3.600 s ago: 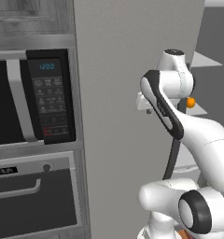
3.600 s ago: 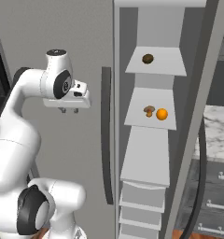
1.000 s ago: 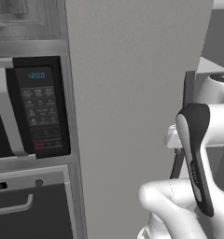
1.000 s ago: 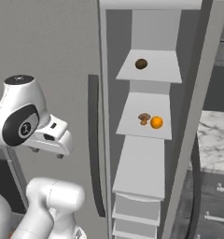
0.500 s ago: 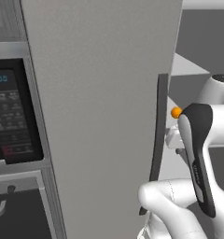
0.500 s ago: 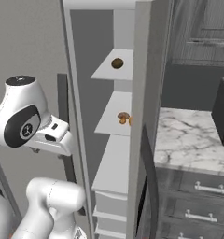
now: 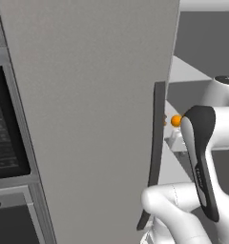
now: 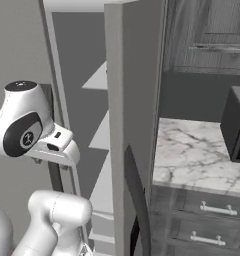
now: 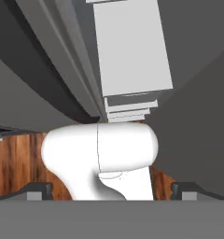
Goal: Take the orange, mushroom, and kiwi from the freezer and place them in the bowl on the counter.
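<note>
hand [image 9: 112,189]: fingers spread wide, empty | touching nothing | pointing down beside freezer [image 9: 132,51] shelves

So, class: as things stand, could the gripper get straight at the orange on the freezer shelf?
Probably not yet. The orange peeks past the freezer door's edge, and the open gripper points down at the floor.

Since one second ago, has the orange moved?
No. The orange sits on its freezer shelf as before; the camera shifted, not the fruit.
</note>
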Tool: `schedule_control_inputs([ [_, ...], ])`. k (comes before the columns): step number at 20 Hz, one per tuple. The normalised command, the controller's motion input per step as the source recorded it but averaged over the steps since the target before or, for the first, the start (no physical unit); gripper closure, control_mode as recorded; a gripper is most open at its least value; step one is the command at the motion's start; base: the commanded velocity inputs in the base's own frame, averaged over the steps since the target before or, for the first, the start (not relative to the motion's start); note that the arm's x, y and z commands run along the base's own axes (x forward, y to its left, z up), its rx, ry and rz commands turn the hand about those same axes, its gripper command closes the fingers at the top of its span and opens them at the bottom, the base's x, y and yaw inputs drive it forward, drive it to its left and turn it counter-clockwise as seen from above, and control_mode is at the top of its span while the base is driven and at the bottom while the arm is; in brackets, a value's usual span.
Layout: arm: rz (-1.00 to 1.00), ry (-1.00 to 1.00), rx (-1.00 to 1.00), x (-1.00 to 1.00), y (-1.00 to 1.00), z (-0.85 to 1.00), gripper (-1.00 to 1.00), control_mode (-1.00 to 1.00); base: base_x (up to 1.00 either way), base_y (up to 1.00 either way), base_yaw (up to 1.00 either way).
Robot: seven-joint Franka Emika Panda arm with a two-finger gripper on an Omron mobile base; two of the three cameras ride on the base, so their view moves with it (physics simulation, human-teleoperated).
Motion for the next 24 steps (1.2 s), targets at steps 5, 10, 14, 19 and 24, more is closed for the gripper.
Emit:
schedule_control_inputs([
  [5, 0.00, 0.00, 0.00, 0.00, 0.00, 0.00, -1.00, 1.00, 0.24, -0.53, 0.00],
  [10, 0.00, 0.00, 0.00, 0.00, 0.00, 0.00, -1.00, 1.00, 0.16, -0.59, 0.00],
  [14, 0.00, 0.00, 0.00, 0.00, 0.00, 0.00, -1.00, 1.00, 0.31, -0.61, 0.00],
  [19, 0.00, 0.00, 0.00, 0.00, 0.00, 0.00, -1.00, 1.00, 0.62, -0.41, 0.00],
  [24, 0.00, 0.00, 0.00, 0.00, 0.00, 0.00, -1.00, 1.00, 0.81, -0.26, 0.00],
])
